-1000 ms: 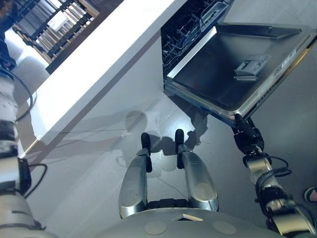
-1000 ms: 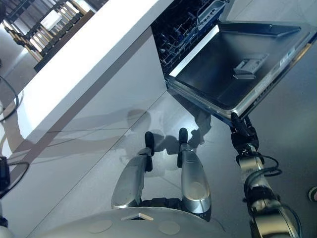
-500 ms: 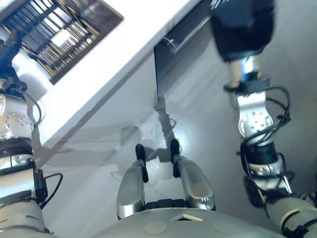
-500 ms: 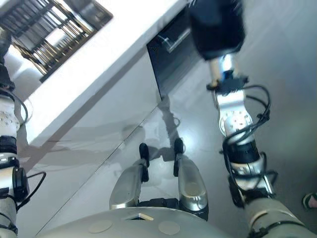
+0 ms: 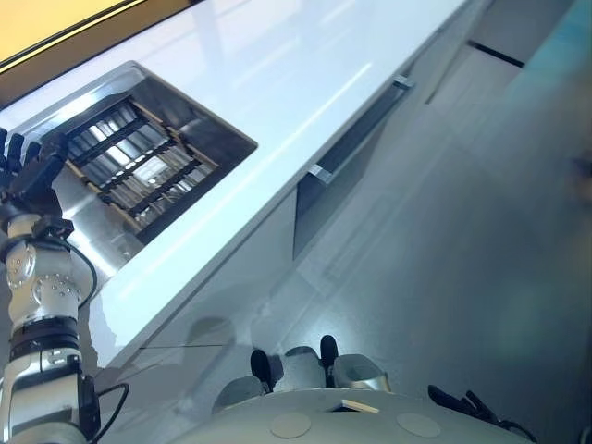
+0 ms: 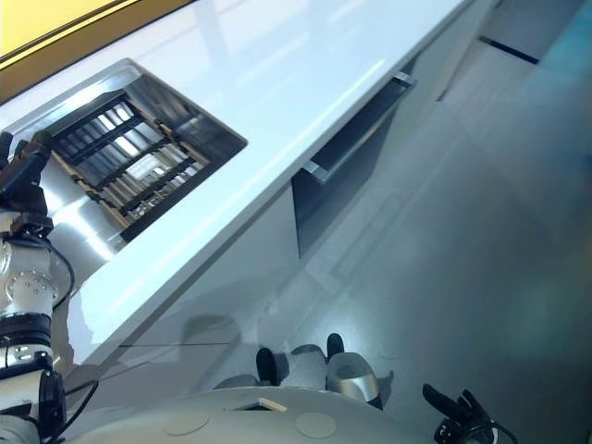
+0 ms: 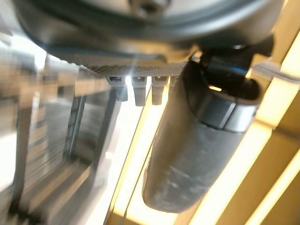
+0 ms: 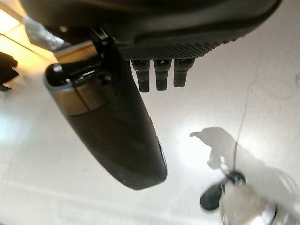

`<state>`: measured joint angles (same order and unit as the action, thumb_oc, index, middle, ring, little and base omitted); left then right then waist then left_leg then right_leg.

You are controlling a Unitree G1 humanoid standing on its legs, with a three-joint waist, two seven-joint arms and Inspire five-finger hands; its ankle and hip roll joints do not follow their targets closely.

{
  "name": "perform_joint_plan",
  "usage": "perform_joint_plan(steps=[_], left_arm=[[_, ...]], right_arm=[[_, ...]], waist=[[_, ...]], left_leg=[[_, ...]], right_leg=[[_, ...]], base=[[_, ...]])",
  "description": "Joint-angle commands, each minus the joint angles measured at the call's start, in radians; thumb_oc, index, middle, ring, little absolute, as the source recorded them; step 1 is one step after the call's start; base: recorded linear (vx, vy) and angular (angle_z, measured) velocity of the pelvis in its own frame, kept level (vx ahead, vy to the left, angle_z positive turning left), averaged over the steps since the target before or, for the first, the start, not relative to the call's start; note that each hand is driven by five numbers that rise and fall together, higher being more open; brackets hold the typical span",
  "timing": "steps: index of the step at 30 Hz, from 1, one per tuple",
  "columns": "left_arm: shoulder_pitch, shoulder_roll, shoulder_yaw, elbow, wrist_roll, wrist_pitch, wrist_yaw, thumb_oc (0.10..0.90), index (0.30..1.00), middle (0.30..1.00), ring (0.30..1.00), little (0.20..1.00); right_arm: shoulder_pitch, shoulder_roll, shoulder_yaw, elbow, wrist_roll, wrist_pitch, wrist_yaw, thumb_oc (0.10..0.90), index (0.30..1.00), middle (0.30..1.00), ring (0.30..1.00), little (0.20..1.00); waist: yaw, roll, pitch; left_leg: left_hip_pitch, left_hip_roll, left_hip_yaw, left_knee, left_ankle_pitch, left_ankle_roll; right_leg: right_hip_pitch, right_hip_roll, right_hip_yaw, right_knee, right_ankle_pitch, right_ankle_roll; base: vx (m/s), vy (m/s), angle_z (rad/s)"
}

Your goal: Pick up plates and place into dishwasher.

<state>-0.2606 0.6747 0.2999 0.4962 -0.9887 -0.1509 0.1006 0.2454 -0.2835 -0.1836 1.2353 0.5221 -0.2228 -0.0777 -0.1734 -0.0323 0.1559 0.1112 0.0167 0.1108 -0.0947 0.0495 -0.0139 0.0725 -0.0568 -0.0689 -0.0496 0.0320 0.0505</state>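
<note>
My left hand (image 5: pixel 32 174): fingers spread, empty, just beside the sink (image 5: pixel 211 128) with its dish rack (image 5: pixel 139 171). My right hand (image 6: pixel 453 412): well apart from the sink, fingers seemingly relaxed, empty.

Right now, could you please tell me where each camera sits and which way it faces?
Left eye view: on the head, looking down at the counter, sink, rack and shut dishwasher door; left hand raised near the sink.
Right eye view: head too, slightly offset; right hand low over the floor.
Left wrist view: along the open left hand toward blurred slats.
Right wrist view: along the open right hand, down at the floor.
Shared: both eye views show the same counter and sink.
</note>
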Motion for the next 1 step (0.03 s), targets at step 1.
perform_joint_plan(steps=[1], left_arm=[[-0.1,0.128,0.003,-0.035,-0.009,-0.072,-0.014,0.8,0.9,0.9,0.9,0.9]], right_arm=[[-0.085,-0.055,0.023,0.013,-0.056,-0.003,0.05,0.8,0.9,0.9,0.9,0.9]], waist=[[0.01,0.063,-0.072]], left_leg=[[-0.024,-0.031,-0.012,0.038,-0.08,0.007]], right_leg=[[-0.05,0.056,-0.008,0.155,-0.103,0.042]], base=[[-0.03,0.015,-0.12]])
